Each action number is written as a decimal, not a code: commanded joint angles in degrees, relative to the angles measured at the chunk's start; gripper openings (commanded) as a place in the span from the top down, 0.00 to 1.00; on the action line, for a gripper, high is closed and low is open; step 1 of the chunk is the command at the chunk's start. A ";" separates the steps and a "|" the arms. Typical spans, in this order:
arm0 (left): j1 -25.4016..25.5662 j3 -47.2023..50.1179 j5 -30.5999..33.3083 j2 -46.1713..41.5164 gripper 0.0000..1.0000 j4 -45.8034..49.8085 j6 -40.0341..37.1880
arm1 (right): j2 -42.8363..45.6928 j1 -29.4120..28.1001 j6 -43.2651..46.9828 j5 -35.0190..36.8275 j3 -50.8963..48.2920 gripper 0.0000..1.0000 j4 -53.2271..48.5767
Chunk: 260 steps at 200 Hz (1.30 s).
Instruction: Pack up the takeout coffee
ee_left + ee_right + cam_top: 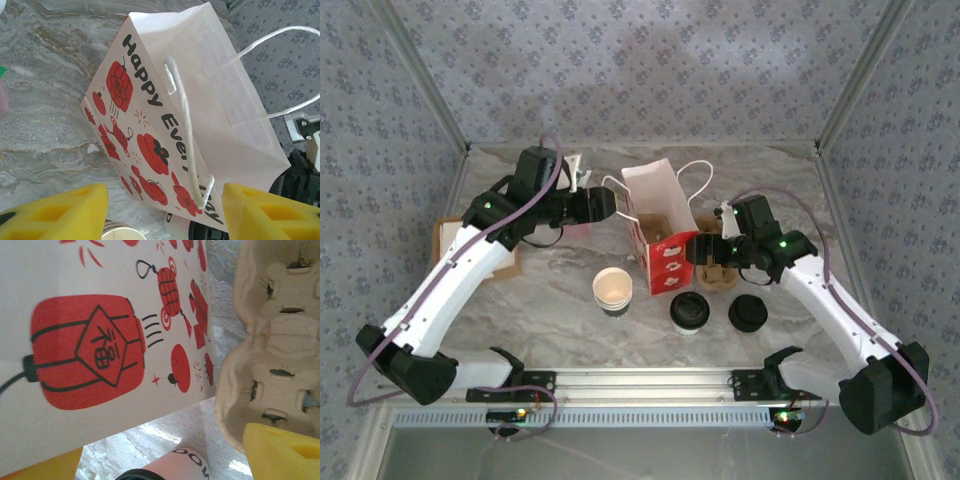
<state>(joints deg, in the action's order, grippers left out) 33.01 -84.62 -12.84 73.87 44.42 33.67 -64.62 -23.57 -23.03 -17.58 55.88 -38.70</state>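
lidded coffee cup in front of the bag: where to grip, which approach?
Likely best: grip the takeout coffee on its paper wall under the black lid, fingers across the round body, coming from the near side: it stands upright, bag and cup carrier close behind, a loose black lid to its right.
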 commanded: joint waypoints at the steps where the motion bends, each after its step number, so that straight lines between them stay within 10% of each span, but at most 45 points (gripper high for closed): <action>1: 0.16 0.07 -0.08 -0.41 0.39 -1.69 0.26 | -0.63 0.93 0.79 2.58 2.43 0.14 -0.85; 81: 0.07 -1.43 -2.01 1.36 0.65 -4.51 2.01 | 7.66 2.58 -7.71 12.40 2.40 0.00 -13.43; 148: 0.53 1.15 0.92 -0.88 0.93 -9.68 8.05 | 15.93 6.65 -3.43 -1.62 -1.67 0.00 -10.53; 260: 4.97 2.86 14.38 -3.64 0.98 -10.33 11.72 | 18.30 -3.32 2.37 -2.88 -2.85 0.14 -11.46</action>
<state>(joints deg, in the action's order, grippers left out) 37.01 -79.66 -2.15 71.50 34.76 44.73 -46.85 -22.92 -22.59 -23.57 53.12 -48.16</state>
